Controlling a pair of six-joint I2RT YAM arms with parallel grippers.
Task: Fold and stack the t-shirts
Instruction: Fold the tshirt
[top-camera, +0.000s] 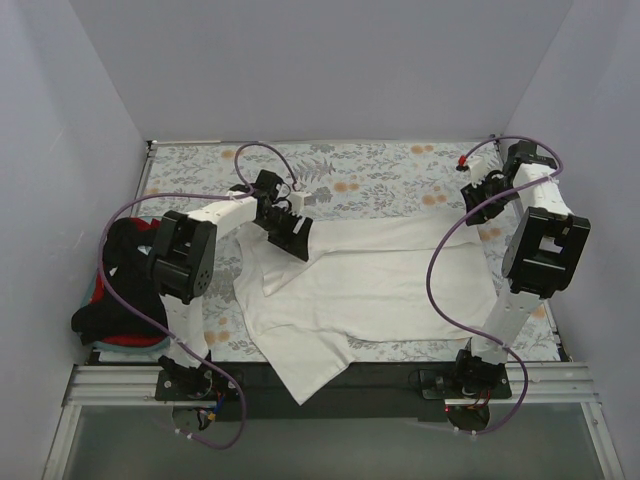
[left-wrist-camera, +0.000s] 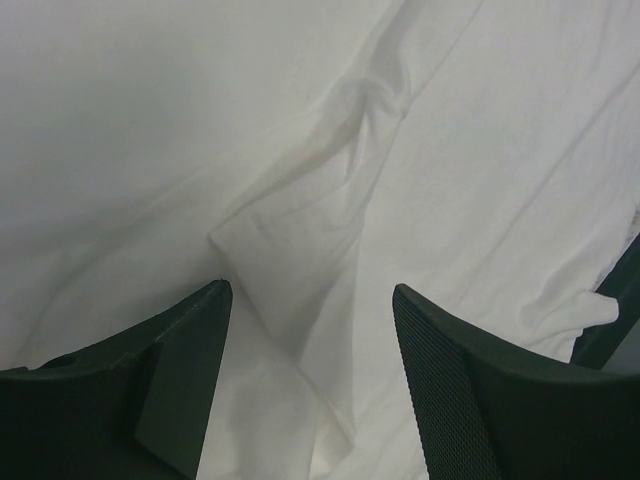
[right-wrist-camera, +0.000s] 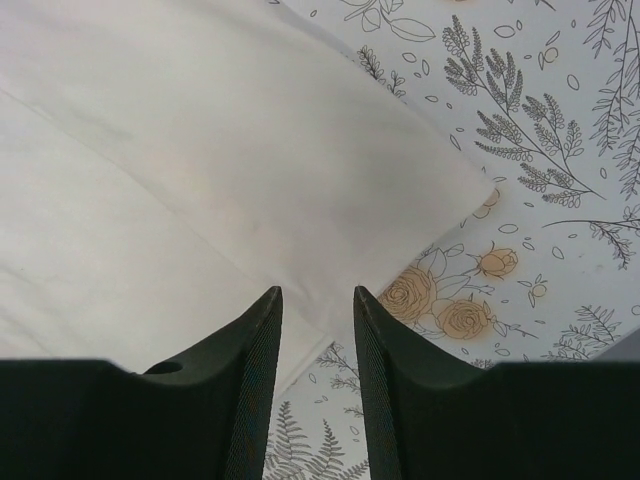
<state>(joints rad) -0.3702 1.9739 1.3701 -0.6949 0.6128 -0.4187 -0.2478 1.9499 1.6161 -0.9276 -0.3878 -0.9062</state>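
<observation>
a: how far along are we?
b: early, we'd judge. the off-white t-shirt (top-camera: 370, 285) lies spread across the middle of the surface (top-camera: 380, 165), which is covered in a floral print. it is rumpled, with one flap hanging over the near edge. we see its far side already folded over toward the middle.
a: and the others?
b: heaped at the left edge, apart from it: a black shirt (top-camera: 122, 250) on top, a red shirt (top-camera: 135, 335) under it, a teal edge (top-camera: 98, 352) at the bottom. none looks folded, and we see no stack yet.
a: any bin or basket?
b: none that we can see; the heap sits loose at the surface's left edge.
a: the jaws?
b: the left jaws hang wide apart over a wrinkled ridge (left-wrist-camera: 330, 190) of the off-white cloth, gripping nothing. the right jaws stand only narrowly apart above the shirt's right corner (right-wrist-camera: 440, 190), beside the print, and we see nothing between them.
</observation>
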